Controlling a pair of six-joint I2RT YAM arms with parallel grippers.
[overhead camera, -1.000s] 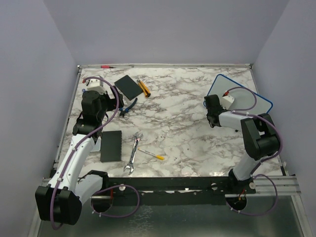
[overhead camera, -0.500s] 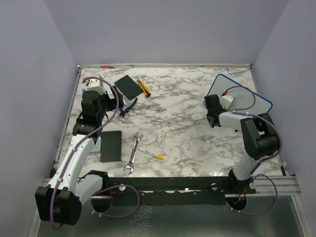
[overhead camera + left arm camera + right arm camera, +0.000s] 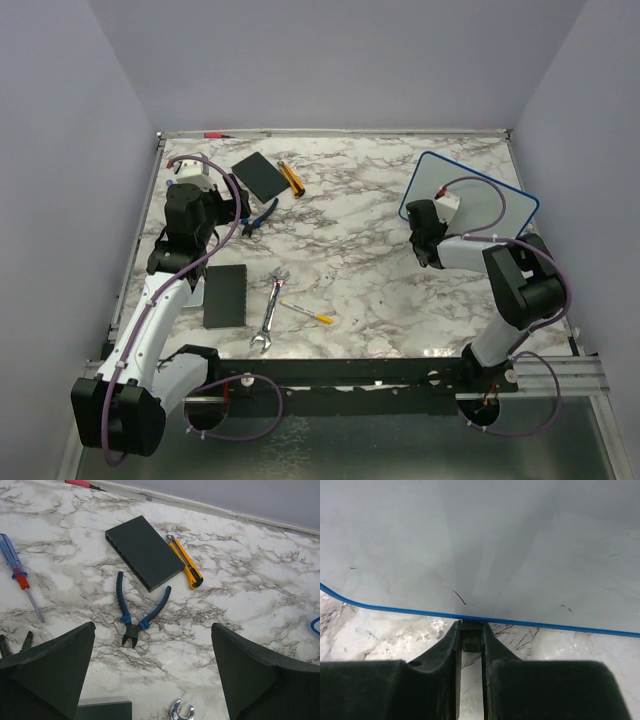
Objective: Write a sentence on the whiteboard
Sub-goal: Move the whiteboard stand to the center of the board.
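The whiteboard (image 3: 482, 203), white with a thin blue frame, lies at the right rear of the table. In the right wrist view its face (image 3: 480, 540) fills the upper part and shows only a few small dark marks; I see no written sentence. My right gripper (image 3: 421, 217) is at the board's front edge. Its fingers (image 3: 447, 645) are shut on a small black foot (image 3: 470, 636) under the blue frame. My left gripper (image 3: 243, 207) is open and empty (image 3: 152, 680) above the marble near the blue pliers (image 3: 135, 612).
A black pad (image 3: 261, 175) and a yellow box cutter (image 3: 290, 178) lie at the rear left. A second black pad (image 3: 226, 295), a wrench (image 3: 270, 310) and a small yellow screwdriver (image 3: 308, 313) lie near the front. A blue-and-red screwdriver (image 3: 19, 574) lies far left.
The whiteboard has slid to the left with my right gripper holding its edge. The left arm has not moved.
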